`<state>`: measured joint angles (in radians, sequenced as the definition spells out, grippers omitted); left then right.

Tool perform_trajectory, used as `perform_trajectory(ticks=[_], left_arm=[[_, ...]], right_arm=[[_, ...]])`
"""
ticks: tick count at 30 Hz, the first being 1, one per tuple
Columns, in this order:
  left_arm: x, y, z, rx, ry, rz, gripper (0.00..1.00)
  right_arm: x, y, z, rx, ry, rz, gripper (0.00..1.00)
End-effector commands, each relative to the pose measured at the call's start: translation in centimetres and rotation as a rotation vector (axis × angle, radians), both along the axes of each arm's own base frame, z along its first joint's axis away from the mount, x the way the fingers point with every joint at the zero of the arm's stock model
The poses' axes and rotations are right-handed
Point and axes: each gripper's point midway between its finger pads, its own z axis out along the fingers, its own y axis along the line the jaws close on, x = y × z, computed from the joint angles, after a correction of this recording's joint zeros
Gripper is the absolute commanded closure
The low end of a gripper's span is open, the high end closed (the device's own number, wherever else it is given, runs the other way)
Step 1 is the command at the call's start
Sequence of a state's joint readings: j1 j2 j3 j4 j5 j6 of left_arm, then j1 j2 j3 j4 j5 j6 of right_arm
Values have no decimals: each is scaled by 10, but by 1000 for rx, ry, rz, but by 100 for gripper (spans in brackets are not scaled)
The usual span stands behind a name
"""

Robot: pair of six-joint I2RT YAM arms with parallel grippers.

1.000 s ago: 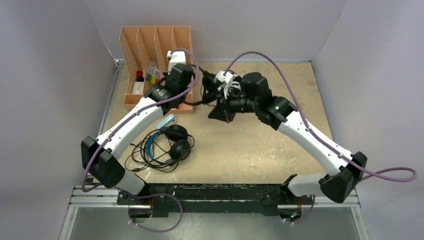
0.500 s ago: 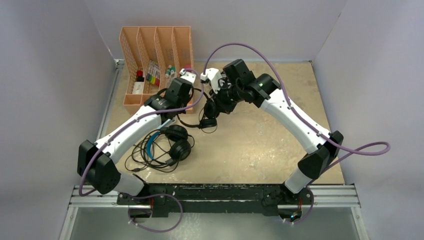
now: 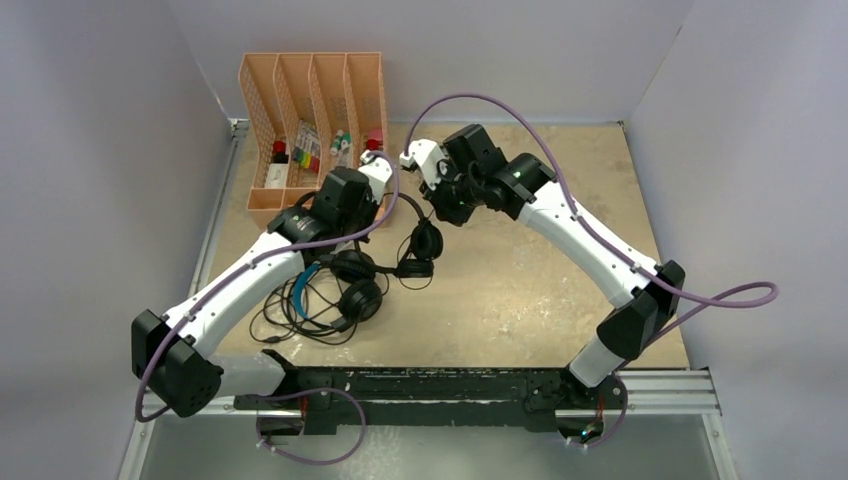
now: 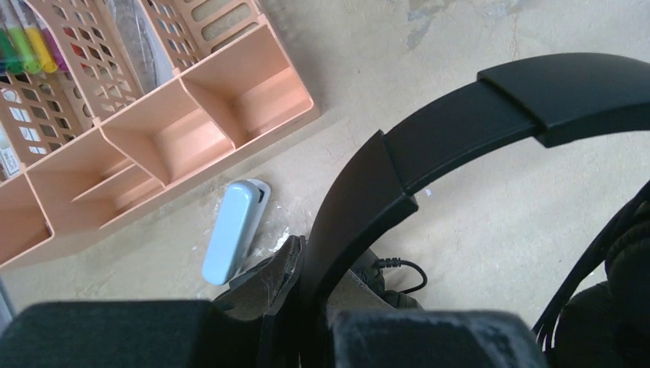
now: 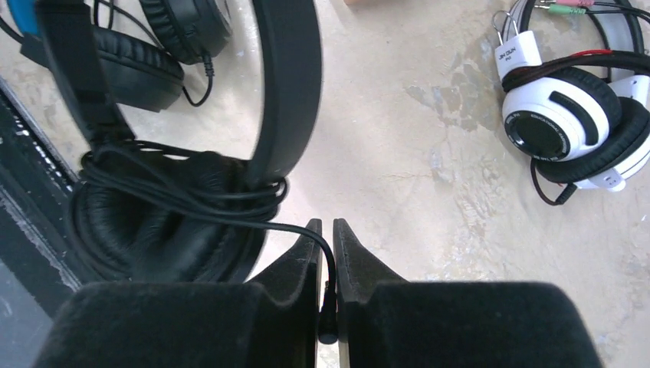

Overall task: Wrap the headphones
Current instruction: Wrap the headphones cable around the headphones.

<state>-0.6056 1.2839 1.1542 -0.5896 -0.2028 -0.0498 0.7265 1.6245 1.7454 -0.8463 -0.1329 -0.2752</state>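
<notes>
Over bare sandy tabletop [image 3: 520, 290], left gripper [image 4: 316, 280] pinched the band [image 4: 460, 115] of the black headset [image 3: 418, 245]; right gripper [image 5: 326, 230], nipping its cable end [image 5: 328, 326], needed a snug tuck.

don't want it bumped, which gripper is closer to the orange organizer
Left. The left gripper, holding the black headphones, is right beside the orange organizer; the right gripper is further out, pinching their cable.

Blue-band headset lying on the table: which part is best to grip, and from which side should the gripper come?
Probably the blue band at mid-arc, from straight above. The headset lies flat with both cups toward the table's middle, so the band's outer curve is thin and exposed. Mind the loose cable looped beside it.
</notes>
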Motion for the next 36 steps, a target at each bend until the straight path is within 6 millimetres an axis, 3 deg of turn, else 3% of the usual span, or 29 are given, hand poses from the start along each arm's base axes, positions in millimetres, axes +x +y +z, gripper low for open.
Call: perform_trajectory(ticks=[1, 8, 15, 18, 21, 24, 27, 30, 36], left_arm=[[-8, -10, 23, -53, -56, -91, 100], [-12, -23, 38, -141, -75, -128, 100], [-21, -39, 50, -283, -89, -160, 100], [-27, -51, 59, -380, -97, -184, 100], [-28, -57, 63, -441, -90, -172, 100], [-23, -56, 61, -459, -42, -94, 100], [-22, -56, 60, -482, 8, -33, 100], [-21, -51, 60, -494, 27, 30, 100], [-19, -40, 60, -461, 58, 119, 100]], right_arm=[[19, -8, 31, 42, -163, -43, 89], [3, 1, 16, 111, -125, 16, 87], [-13, -3, 15, 241, -198, 19, 78], [-19, 0, 25, 321, -259, 51, 74], [-22, 8, 31, 376, -290, 97, 74], [-29, 14, 23, 388, -251, 137, 75], [-42, 13, 12, 390, -207, 170, 74], [-46, 4, 8, 419, -191, 92, 71], [-45, -21, 2, 414, -207, -58, 55]])
